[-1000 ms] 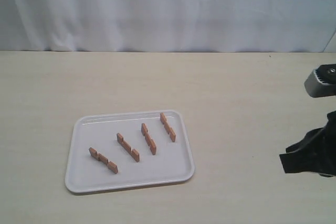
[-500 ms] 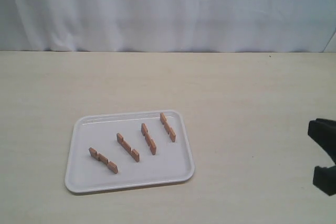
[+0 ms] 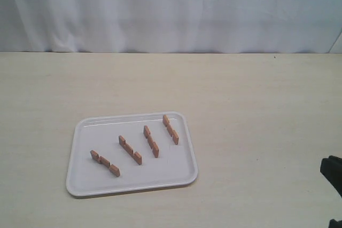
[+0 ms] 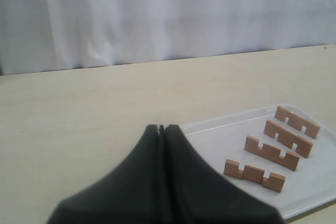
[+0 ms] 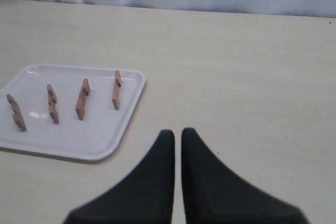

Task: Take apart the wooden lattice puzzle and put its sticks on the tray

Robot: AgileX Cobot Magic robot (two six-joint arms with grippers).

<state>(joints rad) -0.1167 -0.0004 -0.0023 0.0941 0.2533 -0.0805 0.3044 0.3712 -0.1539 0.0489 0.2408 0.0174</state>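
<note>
Right gripper (image 5: 177,131) has pulled back since a second ago, now a sliver at 4 o'clock edge of exterior view. Pinched closed, empty. Left gripper (image 4: 161,127) likewise. Four sticks (image 3: 130,150) lie apart on tray (image 3: 171,166), row running 8 to 2 o'clock. I judge task done. Next: park arms, nothing to grasp.

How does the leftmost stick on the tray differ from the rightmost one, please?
The leftmost stick sits near the tray's front left; the rightmost stick sits by its far right corner. The leftmost slants flatter across the view, the rightmost steeper. Both are reddish-brown, notched, on edge.
</note>
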